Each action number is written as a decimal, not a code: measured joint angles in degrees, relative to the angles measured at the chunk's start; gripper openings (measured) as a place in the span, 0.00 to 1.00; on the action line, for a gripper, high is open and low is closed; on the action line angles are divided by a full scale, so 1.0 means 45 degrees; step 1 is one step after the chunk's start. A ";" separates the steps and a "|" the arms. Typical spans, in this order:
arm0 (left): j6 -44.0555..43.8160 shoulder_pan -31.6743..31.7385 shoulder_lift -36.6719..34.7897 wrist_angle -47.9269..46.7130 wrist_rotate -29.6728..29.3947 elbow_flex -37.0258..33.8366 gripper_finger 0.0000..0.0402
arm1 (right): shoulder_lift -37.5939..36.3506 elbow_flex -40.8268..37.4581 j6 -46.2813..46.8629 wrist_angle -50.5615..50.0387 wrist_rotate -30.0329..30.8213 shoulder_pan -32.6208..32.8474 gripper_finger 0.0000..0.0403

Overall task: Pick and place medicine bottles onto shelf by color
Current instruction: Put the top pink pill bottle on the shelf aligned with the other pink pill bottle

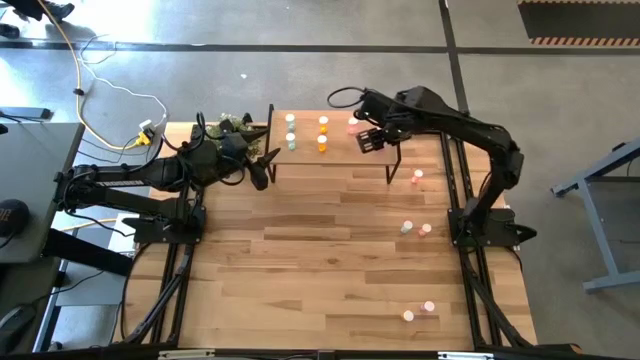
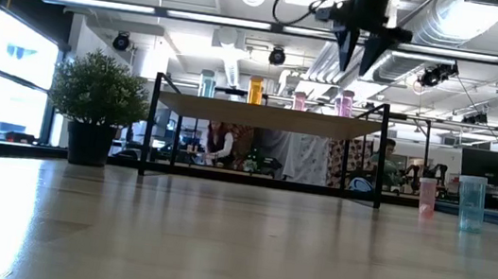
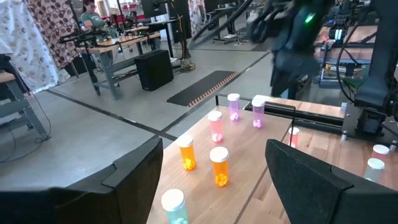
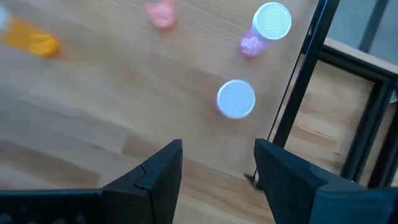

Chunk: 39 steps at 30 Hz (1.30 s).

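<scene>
The shelf (image 1: 400, 160) stands at the table's far middle on black legs. On its board stand upright bottles in rows: green (image 1: 291, 140), orange (image 1: 322, 143), pink (image 3: 216, 124) and purple-pink (image 4: 236, 98). My right gripper (image 1: 370, 140) hangs open and empty above the board's right part, over the purple-pink bottles (image 4: 272, 22), fingers slanting down. My left gripper (image 1: 264, 170) is open and empty, held level beside the shelf's left end, its fingers (image 3: 149, 180) facing along the rows.
More bottles stand on the table at the right: one (image 1: 418, 177) close to the shelf, a pair (image 1: 415, 229) further toward the front, and another pair (image 1: 419, 312) near the front edge. A potted plant (image 2: 95, 102) stands by the shelf's left end. The table's middle and left are bare wood.
</scene>
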 joint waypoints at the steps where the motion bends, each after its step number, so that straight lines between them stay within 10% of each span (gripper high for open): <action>1: 0.0005 -0.0001 0.0000 0.0000 0.0001 0.0000 0.69 | -0.0197 0.0000 0.0023 0.0025 0.0000 0.0119 0.47; 17: 0.0005 0.0000 0.0005 -0.1097 0.0006 0.0000 0.69 | -0.3563 -0.0211 0.0931 -0.1235 0.4550 0.1186 0.47; 39: -0.0005 -0.0005 0.0005 -0.1143 0.0001 0.0000 0.69 | -0.9539 -1.0135 0.5920 0.3166 0.3106 -0.0568 0.47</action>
